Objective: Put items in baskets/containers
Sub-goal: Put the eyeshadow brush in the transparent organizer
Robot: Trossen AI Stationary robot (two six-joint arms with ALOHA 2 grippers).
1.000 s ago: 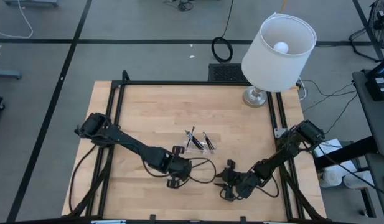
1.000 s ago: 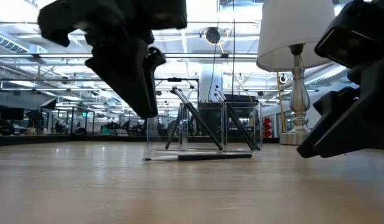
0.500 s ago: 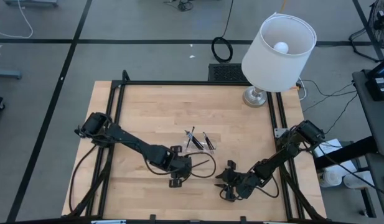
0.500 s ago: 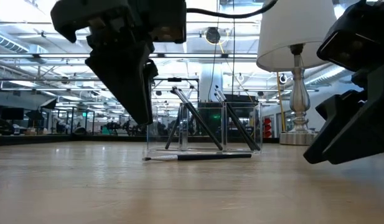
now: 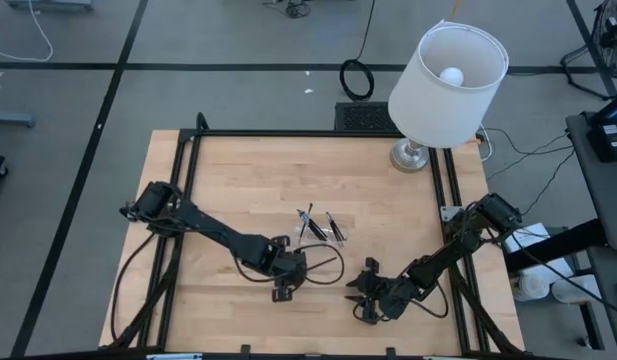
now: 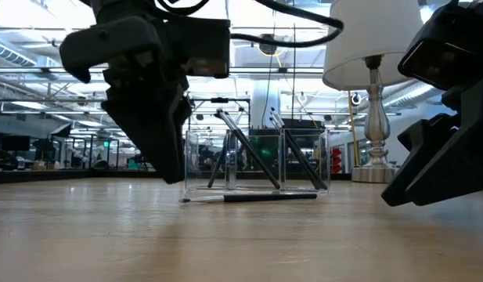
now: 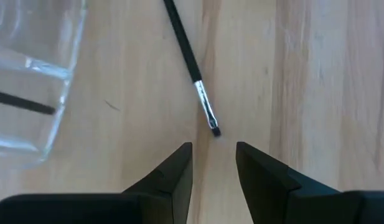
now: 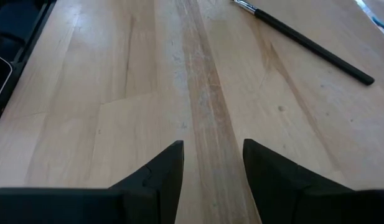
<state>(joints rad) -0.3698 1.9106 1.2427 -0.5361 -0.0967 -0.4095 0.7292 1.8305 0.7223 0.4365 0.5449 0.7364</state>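
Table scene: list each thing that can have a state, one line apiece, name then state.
left gripper: open, empty, hovering at the silvery end of the loose stick
right gripper: open, empty, over bare wood
loose stick: lying flat on the table, outside the tray
clear tray: upright, several sticks leaning inside
lamp: upright at the table's far edge; lit or not, cannot tell

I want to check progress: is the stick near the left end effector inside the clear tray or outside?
Outside. The stick lies flat on the wood beside the clear tray.
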